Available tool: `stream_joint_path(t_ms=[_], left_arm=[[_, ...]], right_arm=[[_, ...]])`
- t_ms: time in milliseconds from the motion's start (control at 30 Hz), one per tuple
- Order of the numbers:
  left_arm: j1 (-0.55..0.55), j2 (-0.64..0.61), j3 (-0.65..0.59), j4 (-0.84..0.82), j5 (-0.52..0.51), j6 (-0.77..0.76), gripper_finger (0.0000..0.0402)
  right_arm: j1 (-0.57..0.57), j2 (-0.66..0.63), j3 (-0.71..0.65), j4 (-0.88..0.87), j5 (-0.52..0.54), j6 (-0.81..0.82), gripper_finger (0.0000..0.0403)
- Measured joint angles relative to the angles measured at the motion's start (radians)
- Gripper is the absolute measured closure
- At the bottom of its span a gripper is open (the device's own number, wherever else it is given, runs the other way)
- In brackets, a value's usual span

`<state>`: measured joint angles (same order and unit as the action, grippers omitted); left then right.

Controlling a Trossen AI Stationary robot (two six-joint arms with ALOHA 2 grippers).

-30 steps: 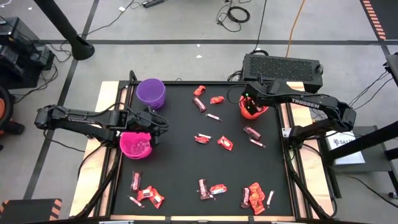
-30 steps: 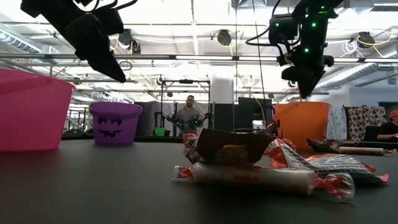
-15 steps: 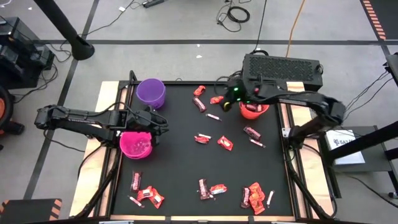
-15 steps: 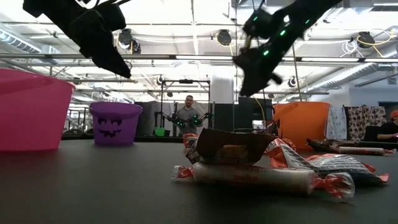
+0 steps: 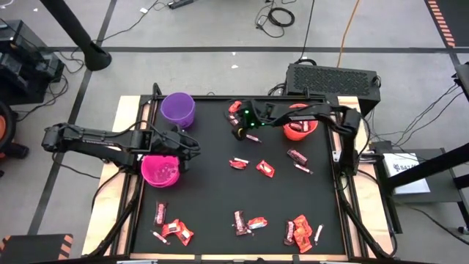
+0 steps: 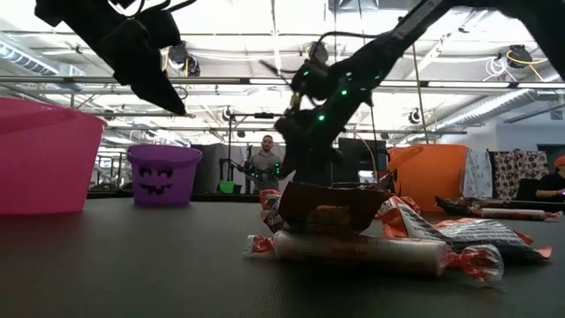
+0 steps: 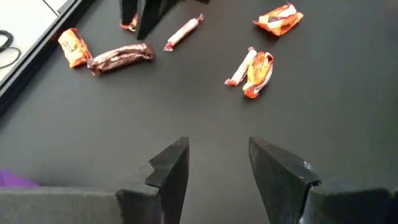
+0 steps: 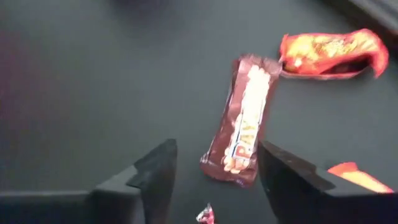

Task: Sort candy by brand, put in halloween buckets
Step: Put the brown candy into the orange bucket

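Right tool over a brown bar at the far side of the counter

Right tool, fingers apart and empty, hangs above a brown-red bar beside an orange-red packet, between the purple bucket and orange bucket. Left tool, apart and empty, hovers by the magenta bucket. More candy lies scattered along the near edge.

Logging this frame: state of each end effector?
Left end effector: open, empty, beside the pink bucket.
Right end effector: open, empty, over a brown bar.
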<state>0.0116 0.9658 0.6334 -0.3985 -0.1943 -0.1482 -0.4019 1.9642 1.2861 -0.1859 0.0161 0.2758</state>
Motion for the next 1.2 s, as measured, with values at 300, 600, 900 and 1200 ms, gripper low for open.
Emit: stream_joint_path(t_ms=[300, 600, 900, 1200], left_arm=[[-0.005, 0.06, 0.0, -0.004, 0.001, -0.002, 0.0226], [-0.008, 0.13, 0.0, 0.005, 0.003, -0.001, 0.0226], [-0.066, 0.114, -0.005, 0.107, -0.029, 0.029, 0.0226], [-0.165, 0.067, -0.176, 0.475, -0.169, 0.052, 0.0226]], right_arm=[[0.005, 0.12, 0.118, -0.09, 0.075, 0.028, 0.0163], [0.007, 0.159, 0.121, -0.147, 0.091, 0.031, 0.0196], [0.018, 0.126, 0.119, -0.211, 0.086, 0.036, 0.0301], [0.058, 0.019, 0.118, -0.329, 0.085, -0.005, 0.0389]])
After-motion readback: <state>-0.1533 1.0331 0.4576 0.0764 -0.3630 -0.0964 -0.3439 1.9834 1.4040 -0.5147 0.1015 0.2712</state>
